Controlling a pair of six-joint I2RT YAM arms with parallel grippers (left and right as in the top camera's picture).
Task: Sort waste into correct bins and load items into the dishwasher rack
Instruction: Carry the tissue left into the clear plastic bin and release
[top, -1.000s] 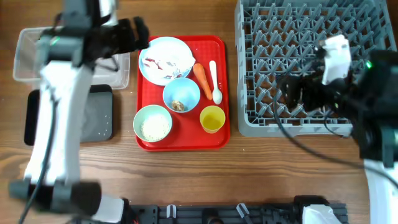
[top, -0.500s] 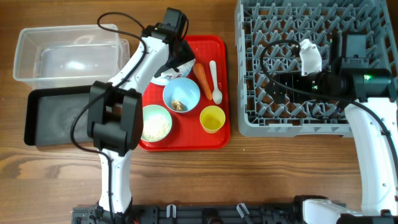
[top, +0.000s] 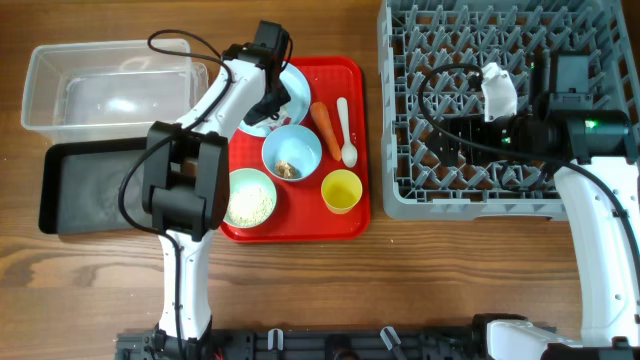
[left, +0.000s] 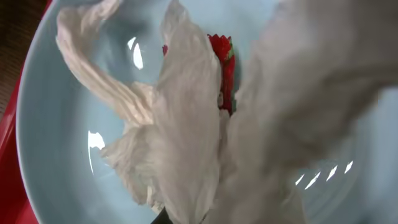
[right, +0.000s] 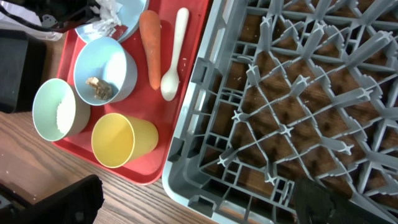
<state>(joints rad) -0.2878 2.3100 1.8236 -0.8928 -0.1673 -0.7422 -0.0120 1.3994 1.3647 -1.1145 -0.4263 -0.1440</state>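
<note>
Waste step: left end effector (top: 265, 100) at paper scraps (left: 186, 143) on the plate (left: 56, 155); grip closed. Next: lift them to the clear tub (top: 110, 95), left of the red tray (top: 300, 222).

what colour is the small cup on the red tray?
Yellow. The cup is plain, with no pattern, and shows best in the right wrist view.

The left arm (top: 222, 98) overhangs plate (top: 302, 88); carrot (top: 325, 128), spoon (top: 346, 132) exposed.
</note>
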